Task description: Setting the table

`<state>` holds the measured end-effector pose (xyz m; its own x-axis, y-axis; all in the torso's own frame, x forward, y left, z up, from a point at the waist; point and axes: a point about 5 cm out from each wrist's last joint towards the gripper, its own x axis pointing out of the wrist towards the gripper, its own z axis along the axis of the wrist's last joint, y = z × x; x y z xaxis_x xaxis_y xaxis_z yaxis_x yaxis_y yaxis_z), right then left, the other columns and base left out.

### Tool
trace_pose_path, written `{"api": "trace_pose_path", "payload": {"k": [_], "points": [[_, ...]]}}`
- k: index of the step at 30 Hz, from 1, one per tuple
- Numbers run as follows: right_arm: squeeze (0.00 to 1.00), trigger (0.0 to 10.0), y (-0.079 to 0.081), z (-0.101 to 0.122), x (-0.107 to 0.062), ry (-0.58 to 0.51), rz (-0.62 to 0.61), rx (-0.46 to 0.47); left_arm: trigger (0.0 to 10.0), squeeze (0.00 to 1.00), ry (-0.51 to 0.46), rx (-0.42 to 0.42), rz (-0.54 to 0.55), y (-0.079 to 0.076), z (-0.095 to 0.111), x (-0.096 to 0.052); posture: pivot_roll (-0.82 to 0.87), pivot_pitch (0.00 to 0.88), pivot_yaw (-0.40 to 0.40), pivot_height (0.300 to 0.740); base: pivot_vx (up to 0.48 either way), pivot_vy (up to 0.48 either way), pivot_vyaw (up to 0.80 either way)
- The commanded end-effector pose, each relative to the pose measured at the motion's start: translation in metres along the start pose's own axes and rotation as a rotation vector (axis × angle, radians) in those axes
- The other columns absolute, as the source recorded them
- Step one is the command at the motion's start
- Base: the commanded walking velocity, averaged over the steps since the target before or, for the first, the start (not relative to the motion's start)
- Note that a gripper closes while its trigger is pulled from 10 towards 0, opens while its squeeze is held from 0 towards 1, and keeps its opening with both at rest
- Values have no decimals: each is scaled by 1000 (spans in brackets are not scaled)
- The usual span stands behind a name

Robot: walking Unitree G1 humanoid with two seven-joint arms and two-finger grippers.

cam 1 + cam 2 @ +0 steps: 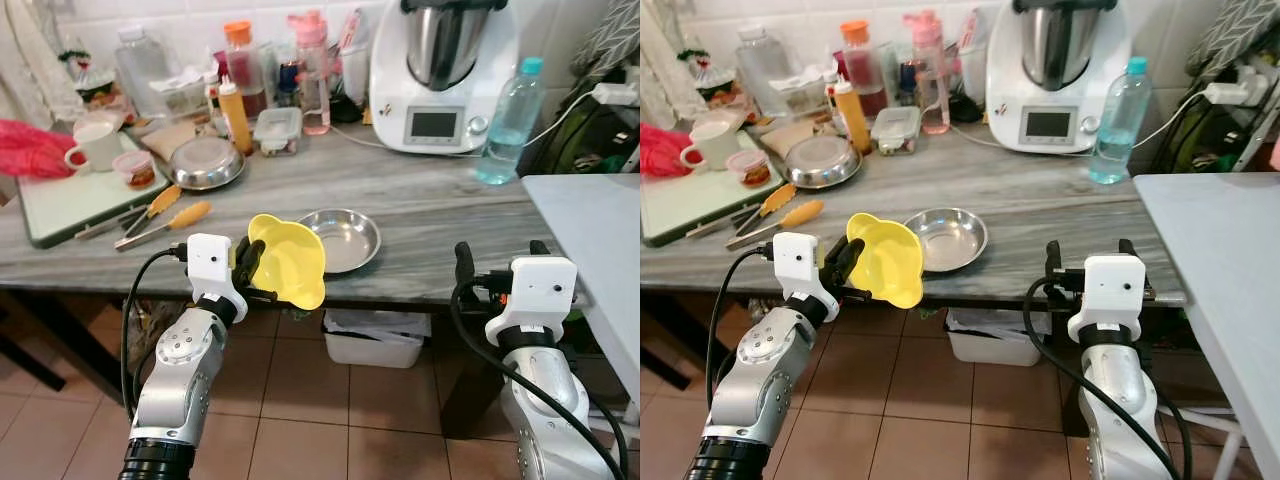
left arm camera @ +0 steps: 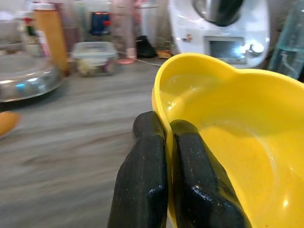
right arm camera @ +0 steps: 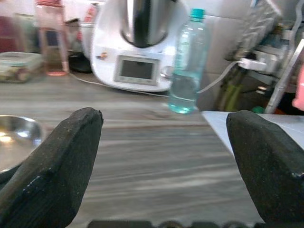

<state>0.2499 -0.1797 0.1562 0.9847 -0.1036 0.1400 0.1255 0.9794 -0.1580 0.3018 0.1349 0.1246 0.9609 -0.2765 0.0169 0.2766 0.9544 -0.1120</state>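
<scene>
1. One yellow bowl (image 1: 288, 259).
2. Two steel bowls: one (image 1: 340, 239) near the counter's front edge, one (image 1: 204, 162) toward its back left.
3. One white mug (image 1: 97, 146).
4. One clear water bottle (image 1: 508, 122) with a blue cap.
5. One white kitchen machine (image 1: 440, 72) at the back edge.
6. Two orange-handled utensils (image 1: 165, 222) beside the cutting board (image 1: 60, 208).
7. Two grippers, left (image 1: 250, 270) and right (image 1: 500, 262).

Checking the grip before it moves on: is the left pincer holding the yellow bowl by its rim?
Yes, the left pincer is shut on the yellow bowl, one finger inside the rim and one outside.
</scene>
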Motion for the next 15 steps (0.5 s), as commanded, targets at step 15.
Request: {"api": "trace_pose_path", "payload": {"k": [15], "points": [[0,10000,1,0,-1,-2,5,5,10000,0,-2,5,-24,-3,2,3,-128,0,98,740,372,0,0]]}}
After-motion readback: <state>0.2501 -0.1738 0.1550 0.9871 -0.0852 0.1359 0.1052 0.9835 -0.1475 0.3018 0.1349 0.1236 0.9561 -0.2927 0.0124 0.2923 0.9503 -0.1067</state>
